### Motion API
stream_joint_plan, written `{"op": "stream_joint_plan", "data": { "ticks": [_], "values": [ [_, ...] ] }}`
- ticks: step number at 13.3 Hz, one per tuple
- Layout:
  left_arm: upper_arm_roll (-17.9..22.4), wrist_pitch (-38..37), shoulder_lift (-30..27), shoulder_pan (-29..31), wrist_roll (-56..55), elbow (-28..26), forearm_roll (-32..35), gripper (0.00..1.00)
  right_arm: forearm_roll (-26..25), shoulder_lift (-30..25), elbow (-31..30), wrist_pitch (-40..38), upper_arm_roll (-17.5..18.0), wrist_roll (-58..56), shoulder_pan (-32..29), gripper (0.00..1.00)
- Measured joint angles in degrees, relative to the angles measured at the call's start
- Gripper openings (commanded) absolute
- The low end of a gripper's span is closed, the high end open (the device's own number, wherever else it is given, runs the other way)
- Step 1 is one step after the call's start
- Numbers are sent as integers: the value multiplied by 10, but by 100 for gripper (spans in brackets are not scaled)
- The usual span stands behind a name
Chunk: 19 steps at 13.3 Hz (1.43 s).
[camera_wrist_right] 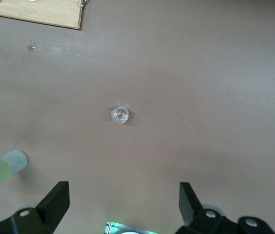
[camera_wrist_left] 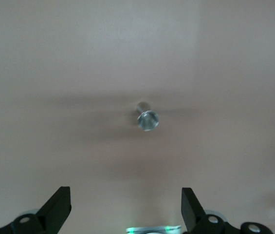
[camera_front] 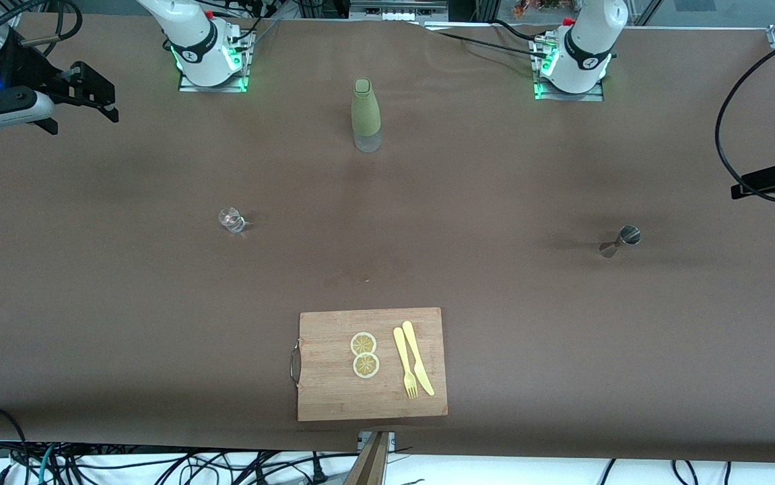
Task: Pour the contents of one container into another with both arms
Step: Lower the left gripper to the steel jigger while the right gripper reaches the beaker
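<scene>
Grippers are both released: left gripper (camera_wrist_left: 126, 209) high above the jigger (camera_front: 621, 240) at center-right, right gripper (camera_wrist_right: 123, 207) above the small glass (camera_front: 231, 219) at center-left, probably aiming before descent.

Bench (camera_front: 562, 350): matt brown covering, smooth, faint wrinkles near the arm bases.
Bottle (camera_front: 366, 114): matt olive-green sleeve, clear glassy base.
Small glass (camera_front: 231, 219): clear, glossy, glinting.
Jigger (camera_front: 620, 241): polished metal, shiny rim.
Cutting board (camera_front: 333, 391): pale wood, visible grain, satin; metal wire handle (camera_front: 294, 364).
Fork (camera_front: 405, 364) and knife (camera_front: 417, 358): pale yellow, plastic-looking.
Two lemon slices (camera_front: 364, 354): yellow, plastic-looking.
Arm shells (camera_front: 192, 34): glossy white plastic, black bands.
</scene>
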Motion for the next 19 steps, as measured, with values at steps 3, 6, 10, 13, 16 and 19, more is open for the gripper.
{"op": "stream_joint_plan", "data": {
  "ticks": [3,6,10,13,16,19],
  "values": [
    [29,0,26,20,182,-24,-30,100,0,0,0,0,0,0,0,100],
    [32,0,48,50,366,-35,-67,100,0,0,0,0,0,0,0,100],
    [34,-1,68,94,540,-65,-146,100,3,0,-1,0,0,-21,0,100],
    [34,-11,96,137,672,-86,-217,100,4,0,-1,0,0,-51,0,100],
    [34,-15,146,176,815,-92,-277,100,4,1,-1,0,0,-86,0,100],
    [34,-27,192,200,937,-92,-332,100,4,4,-2,0,-8,-172,0,100]
  ]
}}
